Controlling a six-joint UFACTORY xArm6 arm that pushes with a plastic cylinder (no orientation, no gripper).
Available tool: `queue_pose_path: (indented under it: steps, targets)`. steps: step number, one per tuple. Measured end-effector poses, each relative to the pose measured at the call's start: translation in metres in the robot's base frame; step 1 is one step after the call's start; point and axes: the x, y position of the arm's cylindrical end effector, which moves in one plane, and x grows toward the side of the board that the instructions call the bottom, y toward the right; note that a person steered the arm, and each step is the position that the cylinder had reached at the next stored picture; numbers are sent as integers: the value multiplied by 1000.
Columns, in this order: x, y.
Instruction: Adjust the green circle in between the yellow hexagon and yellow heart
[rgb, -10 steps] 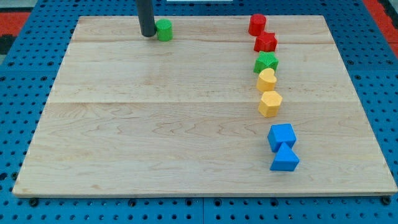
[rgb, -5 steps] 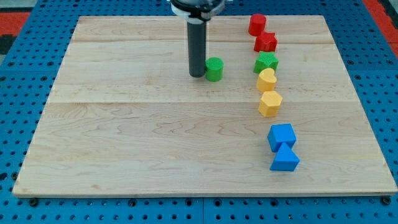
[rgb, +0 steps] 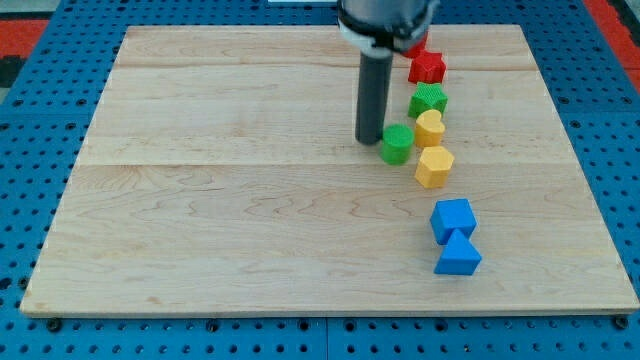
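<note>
Blue blocks sit nearest us, then the yellow hexagon, and the green circle just left of the yellow heart, our tip touching its upper-left side.

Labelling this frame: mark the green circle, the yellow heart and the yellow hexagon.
green circle (rgb: 397, 144), camera view, top face.
yellow heart (rgb: 429, 127), camera view, top face.
yellow hexagon (rgb: 434, 165), camera view, top face.
</note>
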Motion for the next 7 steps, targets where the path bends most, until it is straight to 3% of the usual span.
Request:
queue_pose_path:
  steps: [1, 2, 3, 4, 7]
  targets:
    - [22, 0]
    - [11, -2]
    - [-52, 4]
    - [-28, 51]
    - [21, 46]
